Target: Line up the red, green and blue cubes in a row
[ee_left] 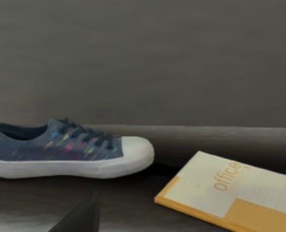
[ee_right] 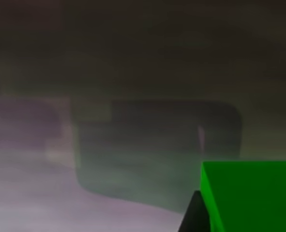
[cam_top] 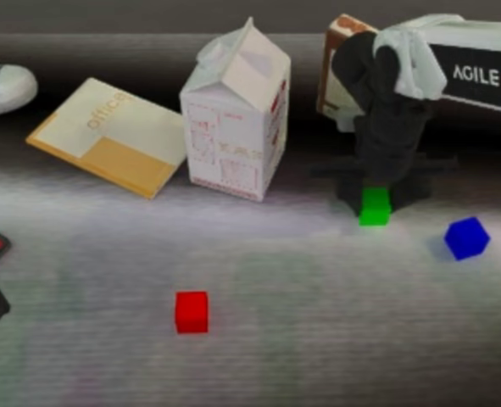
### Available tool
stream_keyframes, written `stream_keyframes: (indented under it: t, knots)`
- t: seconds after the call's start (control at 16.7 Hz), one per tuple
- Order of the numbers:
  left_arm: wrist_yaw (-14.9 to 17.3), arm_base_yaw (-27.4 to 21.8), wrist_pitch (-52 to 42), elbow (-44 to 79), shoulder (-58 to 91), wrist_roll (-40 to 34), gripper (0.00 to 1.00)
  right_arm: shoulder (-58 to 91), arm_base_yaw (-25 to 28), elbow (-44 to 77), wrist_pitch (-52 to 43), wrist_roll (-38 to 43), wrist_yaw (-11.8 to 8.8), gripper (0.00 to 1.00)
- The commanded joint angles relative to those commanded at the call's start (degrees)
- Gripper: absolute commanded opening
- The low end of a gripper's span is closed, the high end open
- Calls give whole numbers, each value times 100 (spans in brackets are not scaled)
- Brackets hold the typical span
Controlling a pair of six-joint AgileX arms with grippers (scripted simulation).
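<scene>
red cube (cam_top: 192,311) near front, left of centre | blue cube (cam_top: 466,237) right | right gripper (cam_top: 375,197) pinching green cube (cam_top: 374,207), right wrist view shows it close | booklet (cam_top: 106,136) reads "office" | arm reads "AGILE X" | sneaker (ee_left: 70,149) whole only in left wrist view | left arm parked at left edge

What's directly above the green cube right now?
The right gripper hangs over the green cube, its dark body covering the cube's far edge. Whether the fingers touch the cube is hidden.
</scene>
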Motion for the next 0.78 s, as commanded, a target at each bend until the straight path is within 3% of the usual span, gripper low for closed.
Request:
stream_keyframes:
  t: [0.36,0.78]
  knots:
    - [0,0,0,0,0,0,100,-127,-4,113,-136,-27,39,0]
    - [0,0,0,0,0,0,100,-446,30,1004,-1371,-29,35,0]
